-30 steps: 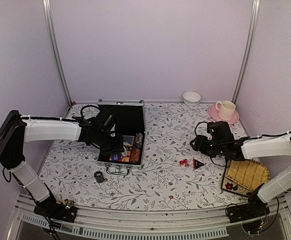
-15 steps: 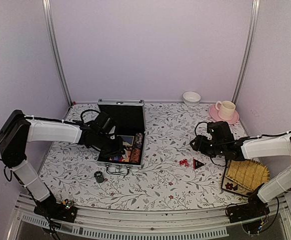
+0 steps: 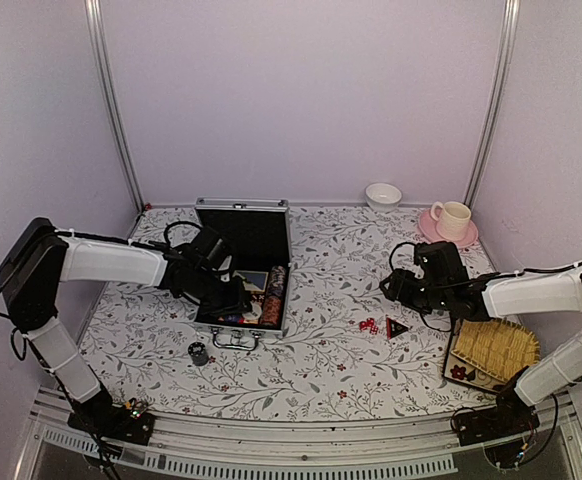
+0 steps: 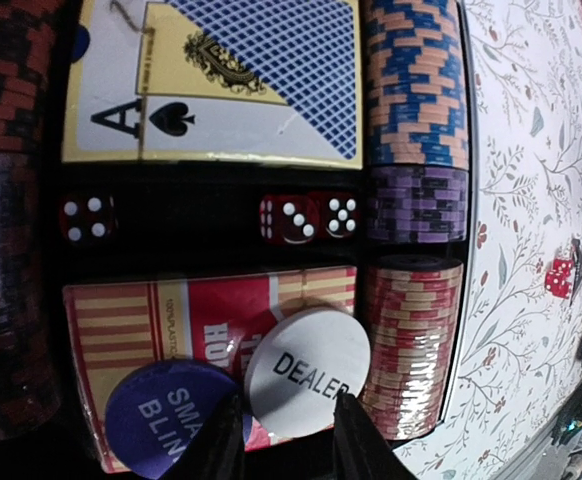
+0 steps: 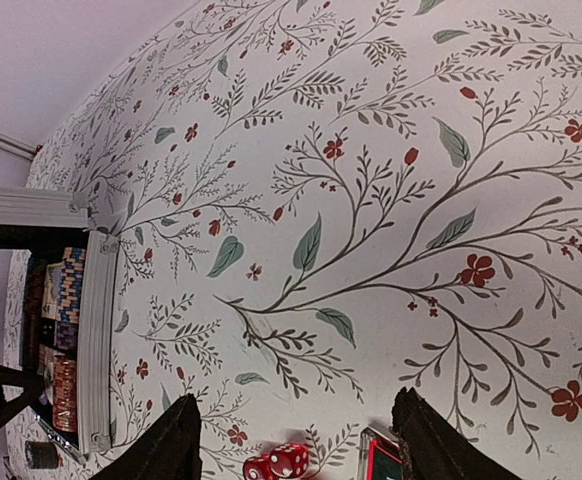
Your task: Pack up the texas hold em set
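The silver case (image 3: 242, 208) lies open on the table, lid up. Inside it are a card deck (image 4: 211, 80), a red card box (image 4: 161, 320), red dice (image 4: 301, 218) and chip stacks (image 4: 416, 80). My left gripper (image 4: 286, 440) is low inside the case, jaws a little apart. A white DEALER button (image 4: 306, 365) rests on the card box just past its tips, beside a blue blind button (image 4: 161, 420). My right gripper (image 5: 296, 398) hangs open over the table. Three red dice (image 5: 279, 463) and the black-red triangular marker (image 5: 386, 465) lie below it.
A small dark cylinder (image 3: 199, 353) stands on the table in front of the case handle (image 3: 233, 340). A yellow woven tray (image 3: 493, 350) lies at the right front. A cream-white cup on its pink saucer (image 3: 451, 220) and a white bowl (image 3: 383, 195) stand at the back right.
My left gripper's jaws have parted slightly and the hand has shifted a little deeper into the case. The right arm has not moved.
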Controlling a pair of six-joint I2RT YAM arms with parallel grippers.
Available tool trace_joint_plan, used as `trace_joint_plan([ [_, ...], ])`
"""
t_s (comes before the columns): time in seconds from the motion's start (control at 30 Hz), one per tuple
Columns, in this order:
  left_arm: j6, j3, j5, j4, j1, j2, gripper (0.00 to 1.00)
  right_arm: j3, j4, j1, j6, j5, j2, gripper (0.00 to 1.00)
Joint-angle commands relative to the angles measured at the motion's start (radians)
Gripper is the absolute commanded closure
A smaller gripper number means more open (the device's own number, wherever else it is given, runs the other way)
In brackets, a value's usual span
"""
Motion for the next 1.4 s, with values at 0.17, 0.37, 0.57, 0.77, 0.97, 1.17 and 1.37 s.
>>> trace_joint_plan([
  [0.17, 0.029, 0.036, -0.026, -0.048, 0.004, -0.005, 0.60, 0.022, -0.010, -0.003, -0.007, 0.015, -0.030, 0.34],
  [0.37, 0.056, 0.035, -0.093, -0.043, -0.004, -0.072, 0.50, 0.017, -0.008, -0.003, -0.029, 0.030, -0.057, 0.34],
  [0.57, 0.114, 0.004, -0.150, -0.081, -0.006, -0.209, 0.31, 0.003, 0.005, -0.003, -0.092, 0.064, -0.130, 0.33],
  [0.77, 0.121, -0.053, -0.167, -0.232, -0.010, -0.351, 0.10, -0.029, 0.035, -0.003, -0.144, 0.096, -0.201, 0.32],
  [0.97, 0.031, -0.084, -0.090, -0.489, -0.038, -0.414, 0.04, -0.032, 0.034, -0.003, -0.210, 0.099, -0.239, 0.28],
  [1.17, -0.043, -0.144, -0.023, -0.550, -0.089, -0.438, 0.03, -0.024, 0.040, -0.003, -0.192, 0.086, -0.221, 0.25],
  [1.37, -0.046, -0.202, -0.017, -0.431, -0.091, -0.395, 0.03, -0.018, 0.059, -0.003, -0.174, 0.018, -0.191, 0.25],
])
